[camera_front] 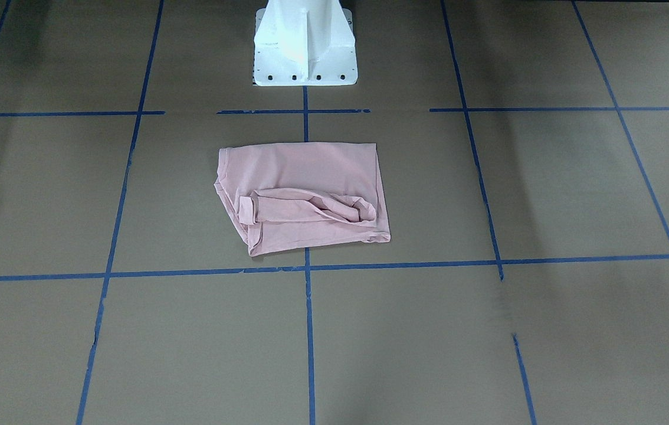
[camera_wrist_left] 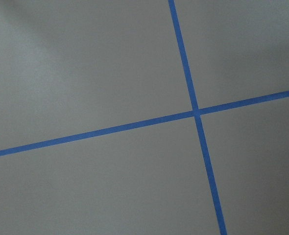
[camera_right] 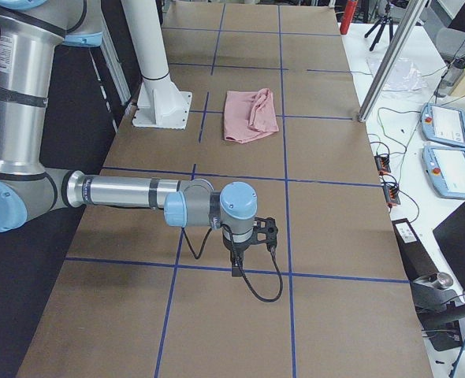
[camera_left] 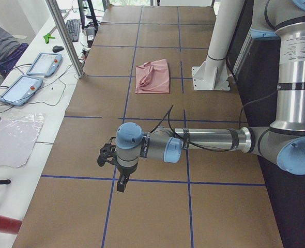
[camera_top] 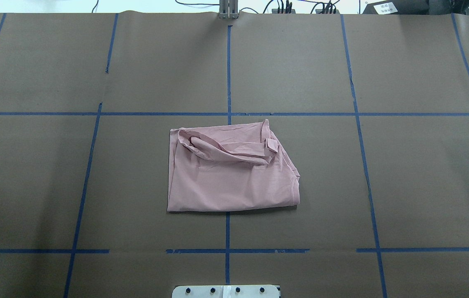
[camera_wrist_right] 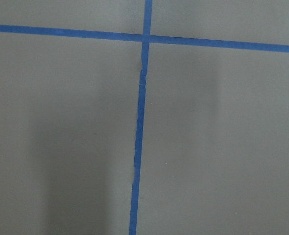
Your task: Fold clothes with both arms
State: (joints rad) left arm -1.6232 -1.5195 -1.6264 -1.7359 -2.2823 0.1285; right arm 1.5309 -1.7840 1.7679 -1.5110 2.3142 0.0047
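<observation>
At table (camera_top: 32, 186) ends | left hand (camera_left: 107, 154), right hand (camera_right: 269, 229): opening unclear, empty | T-shirt (camera_top: 230, 174) apart

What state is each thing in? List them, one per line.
Pink T-shirt: folded, rumpled sleeve on top, lying on the table.
Left arm: stretched low, far from the T-shirt.
Left tool: cannot tell open or shut.
Right arm: stretched low, far from the T-shirt.
Right tool: cannot tell open or shut.

T-shirt (camera_top: 230, 186): matt pink cloth, creased
bench (camera_top: 424, 186): matt brown paper
tape (camera_top: 228, 74): smooth blue
left arm (camera_left: 209, 139): smooth silvery metal
</observation>
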